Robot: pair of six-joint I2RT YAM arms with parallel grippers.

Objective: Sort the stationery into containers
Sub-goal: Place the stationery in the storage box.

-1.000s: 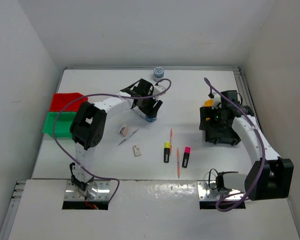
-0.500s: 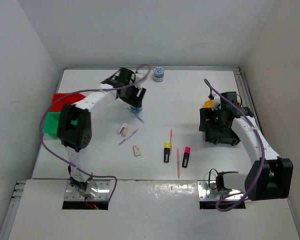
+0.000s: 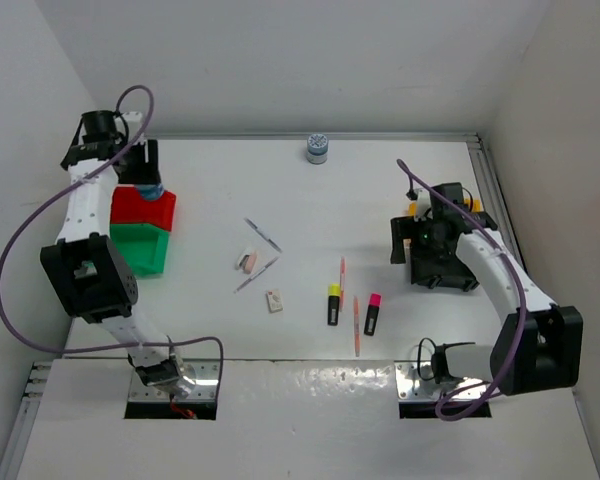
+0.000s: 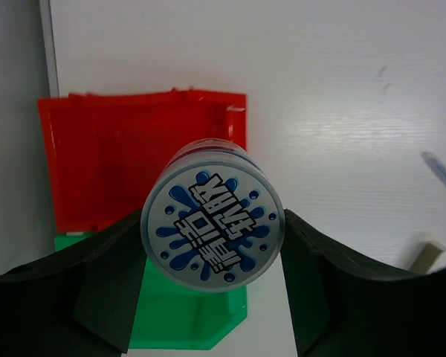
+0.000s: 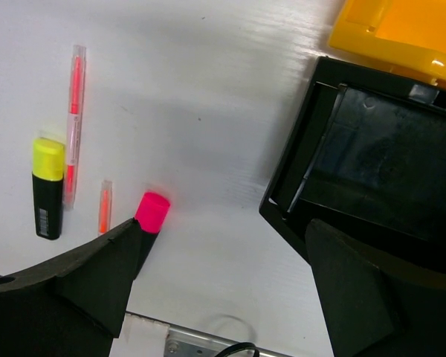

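Observation:
My left gripper is shut on a round blue-white tub, which hangs over the red bin at the far left. The green bin stands just in front of the red one. A second tub sits at the back edge. Two grey pens, a pink eraser and a beige eraser lie mid-table. Orange pencils, a yellow highlighter and a pink highlighter lie left of my open, empty right gripper. The black bin and yellow-orange bin are to its right.
White walls close in the table on the left, back and right. A purple cable loops from the left arm out over the left wall. A raised rail runs along the table's right edge behind the black bin.
My left arm has swung from the middle of the table to the far left, carrying the tub, and now holds it over the red bin. The right arm barely shifted.

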